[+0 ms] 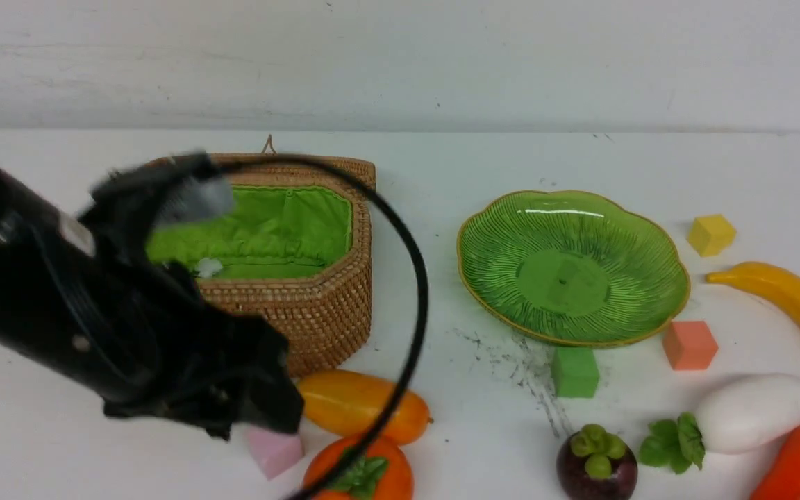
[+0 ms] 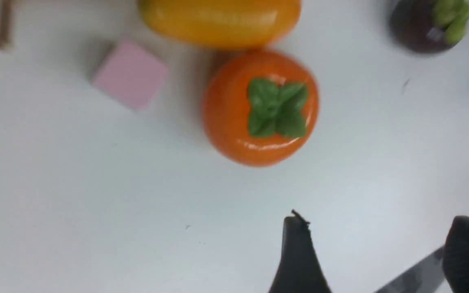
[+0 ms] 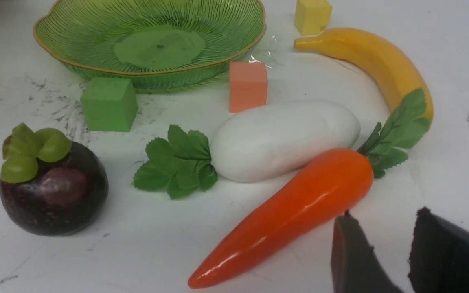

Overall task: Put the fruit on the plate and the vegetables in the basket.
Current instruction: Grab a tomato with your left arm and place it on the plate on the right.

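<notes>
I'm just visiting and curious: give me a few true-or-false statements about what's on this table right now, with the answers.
1. The plate holds nothing. True.
2. The banana lies on the plate. False: it lies on the table, right of the plate.
3. The persimmon sits next to the mango. True.
4. The left gripper grips the persimmon. False: its jaws are apart and hold nothing.
5. The green cube stands on the table by the plate's rim. True.

clear: table (image 2: 96,203) between left tool (image 2: 379,221) and persimmon (image 2: 259,108) | obstacles: mango (image 2: 218,20) behind persimmon, pink cube (image 2: 130,73) left
</notes>
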You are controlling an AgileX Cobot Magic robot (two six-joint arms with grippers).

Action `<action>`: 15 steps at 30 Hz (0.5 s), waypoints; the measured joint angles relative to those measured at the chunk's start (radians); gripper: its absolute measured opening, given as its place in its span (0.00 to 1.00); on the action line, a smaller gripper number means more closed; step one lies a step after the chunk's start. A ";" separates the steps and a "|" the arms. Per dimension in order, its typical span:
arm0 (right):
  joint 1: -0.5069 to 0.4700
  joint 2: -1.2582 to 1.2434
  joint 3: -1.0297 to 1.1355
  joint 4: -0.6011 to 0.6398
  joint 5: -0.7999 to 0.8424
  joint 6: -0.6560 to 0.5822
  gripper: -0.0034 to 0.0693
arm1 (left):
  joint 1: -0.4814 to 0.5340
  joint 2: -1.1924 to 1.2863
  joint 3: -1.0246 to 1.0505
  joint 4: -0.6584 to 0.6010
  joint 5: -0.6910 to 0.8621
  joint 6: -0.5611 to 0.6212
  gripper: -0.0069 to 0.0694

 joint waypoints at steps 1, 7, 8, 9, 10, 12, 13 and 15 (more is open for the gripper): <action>0.000 0.000 0.000 0.000 0.000 0.000 0.38 | -0.009 0.008 0.004 0.002 -0.007 -0.002 0.69; 0.000 0.000 0.000 0.000 0.000 0.000 0.38 | -0.100 0.140 0.026 0.033 -0.153 -0.093 0.70; 0.000 0.000 0.000 0.000 0.000 0.000 0.38 | -0.108 0.170 0.026 0.046 -0.157 -0.117 0.71; 0.000 0.000 0.000 0.000 0.000 0.000 0.38 | -0.111 0.190 0.026 0.063 -0.159 -0.127 0.72; 0.000 0.000 0.000 0.000 0.000 0.000 0.38 | -0.111 0.200 0.026 0.066 -0.160 -0.132 0.72; 0.000 0.000 0.000 0.000 0.000 0.000 0.38 | -0.111 0.250 0.027 0.114 -0.177 -0.164 0.73; 0.000 0.000 0.000 0.000 0.000 0.000 0.38 | -0.111 0.263 0.027 0.129 -0.188 -0.179 0.73; 0.000 0.000 0.000 0.000 0.000 0.000 0.38 | -0.111 0.290 0.027 0.144 -0.214 -0.217 0.73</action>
